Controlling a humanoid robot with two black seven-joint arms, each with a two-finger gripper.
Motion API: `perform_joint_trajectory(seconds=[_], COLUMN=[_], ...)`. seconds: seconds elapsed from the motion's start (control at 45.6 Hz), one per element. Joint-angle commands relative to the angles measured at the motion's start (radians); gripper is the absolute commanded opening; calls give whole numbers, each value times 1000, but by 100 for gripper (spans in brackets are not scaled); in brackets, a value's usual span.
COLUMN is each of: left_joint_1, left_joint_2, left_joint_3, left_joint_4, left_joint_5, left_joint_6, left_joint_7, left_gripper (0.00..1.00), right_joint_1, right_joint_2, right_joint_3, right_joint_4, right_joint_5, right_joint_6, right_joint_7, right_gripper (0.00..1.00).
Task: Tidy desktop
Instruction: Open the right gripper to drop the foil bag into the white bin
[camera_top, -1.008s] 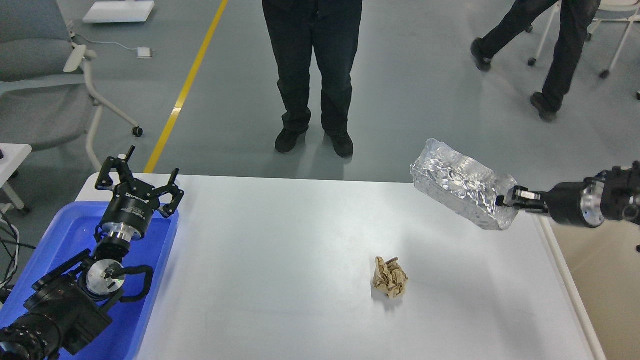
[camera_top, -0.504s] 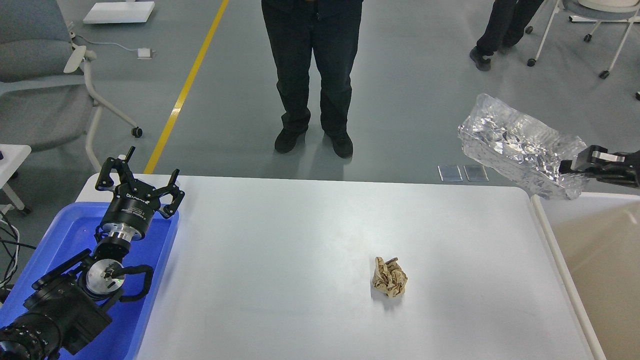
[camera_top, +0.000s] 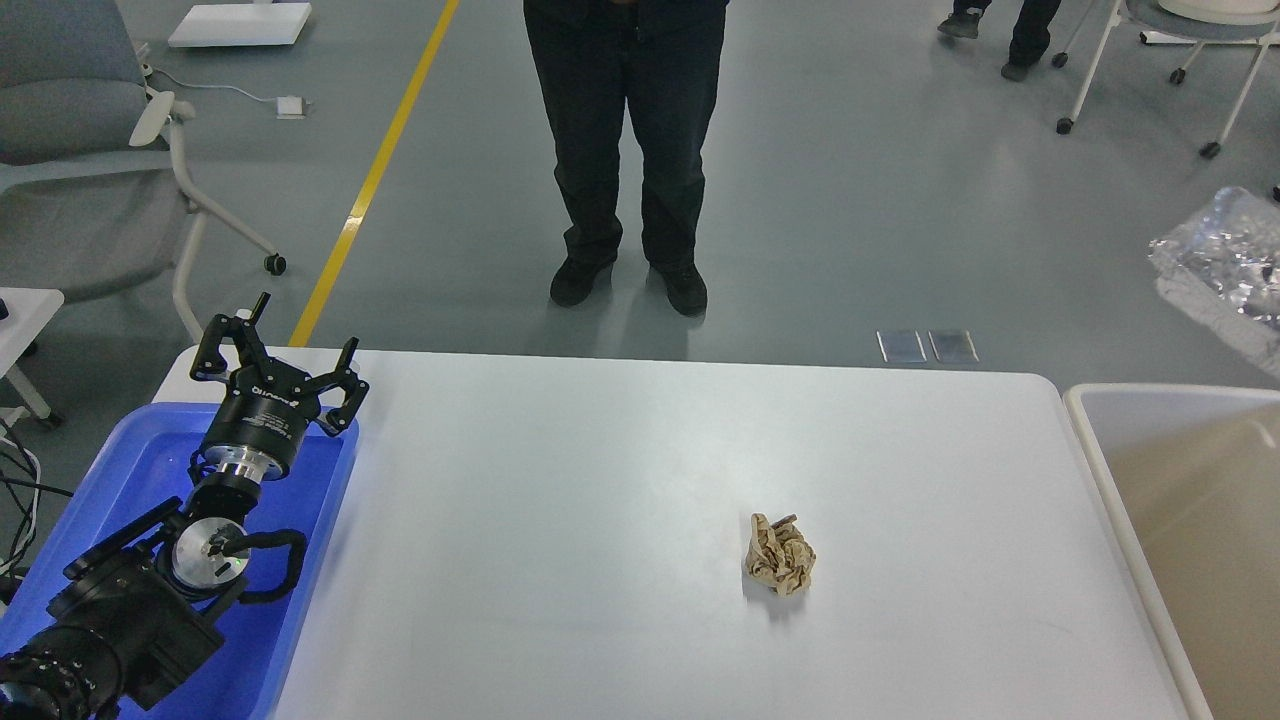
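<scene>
Pincer on our left arm (camera_top: 277, 362) stands with its black fingers spread apart and nothing between them, poised over the far end of the blue plastic tray (camera_top: 310, 560). That tray lies against the left edge of the large white smooth desktop (camera_top: 600, 480), and our left arm runs along above it. Our right pincer lies outside the view, so we record no state for it. On the desktop, right of centre and towards the near side, rests a crumpled ball of brown paper (camera_top: 779, 554), well apart from the tray. Beside the desktop's right edge stands the beige open bin (camera_top: 1110, 410). Above that bin, cut by the frame edge, shows a crinkled clear plastic wrapper (camera_top: 1225, 270); what supports it we cannot tell.
</scene>
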Motion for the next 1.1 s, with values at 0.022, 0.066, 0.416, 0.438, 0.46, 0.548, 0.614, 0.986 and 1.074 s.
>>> perform_joint_trajectory(seconds=[0.022,0.066,0.416,0.438,0.46,0.548,0.614,0.986,1.074], left_joint_1=[0,0,0,0,0,0,0,0,0], left_joint_2=[0,0,0,-1,0,-1,0,-1,-1], left_joint_3=[0,0,0,0,0,0,0,0,0], left_joint_4=[0,0,0,0,0,0,0,0,0], left_joint_5=[0,0,0,0,0,0,0,-1,0], left_joint_6=[0,0,0,0,0,0,0,0,2], left_joint_7=[0,0,-2,-2,-2,-2,-2,-2,-2], left_gripper=[100,100,100,100,100,100,100,100,100], right_joint_1=[-243,-289,-694,-711,-727,-767,-779,-807,-799], right_joint_2=[102,125,396,408,419,467,505,586,600], right_joint_3=[4,4,141,161,183,264,329,729,731], right_joint_4=[-297,-338,-610,-610,-610,-611,-611,-610,-607], right_joint_5=[313,402,737,737,737,738,738,740,740], right_joint_6=[-32,-32,-88,-104,-120,-173,-200,-275,-301], right_joint_7=[40,39,26,25,20,-12,-47,-287,-299], right_gripper=[0,0,0,0,0,0,0,0,0])
